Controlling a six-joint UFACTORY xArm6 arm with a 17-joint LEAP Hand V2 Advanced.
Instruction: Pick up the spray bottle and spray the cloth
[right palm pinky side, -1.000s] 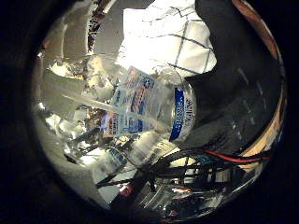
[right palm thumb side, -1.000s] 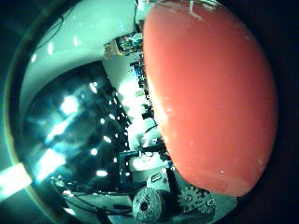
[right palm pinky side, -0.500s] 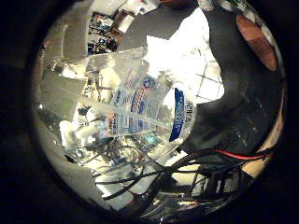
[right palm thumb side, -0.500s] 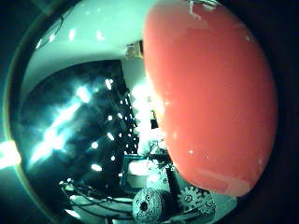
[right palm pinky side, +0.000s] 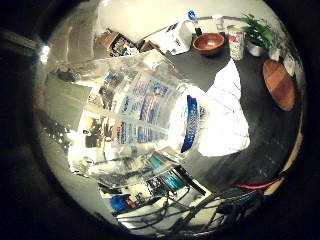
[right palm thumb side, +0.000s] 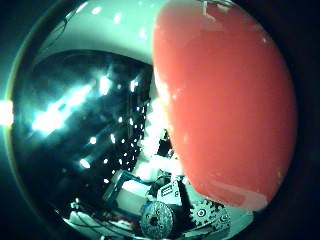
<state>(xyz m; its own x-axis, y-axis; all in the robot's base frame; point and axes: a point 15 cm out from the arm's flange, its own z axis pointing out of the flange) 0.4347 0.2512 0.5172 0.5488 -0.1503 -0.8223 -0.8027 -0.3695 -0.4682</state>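
The clear plastic spray bottle with a blue-printed label (right palm pinky side: 145, 120) fills the palm's view, its red top (right palm thumb side: 225, 100) close against the palm. The white cloth (right palm pinky side: 225, 120) lies mid-bench on the dark bench (right palm pinky side: 270, 135). The hand's (right palm thumb side: 165, 215) grip, I cannot tell.

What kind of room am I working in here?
Probably an indoor lab bench set up like a kitchen counter: a dark table carries a wooden bowl, a can, a potted plant and a white cloth.

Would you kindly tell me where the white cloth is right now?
In the little finger side palm view, the white cloth lies on the dark table, partly behind the clear spray bottle close to the palm, with a wooden bowl farther off.
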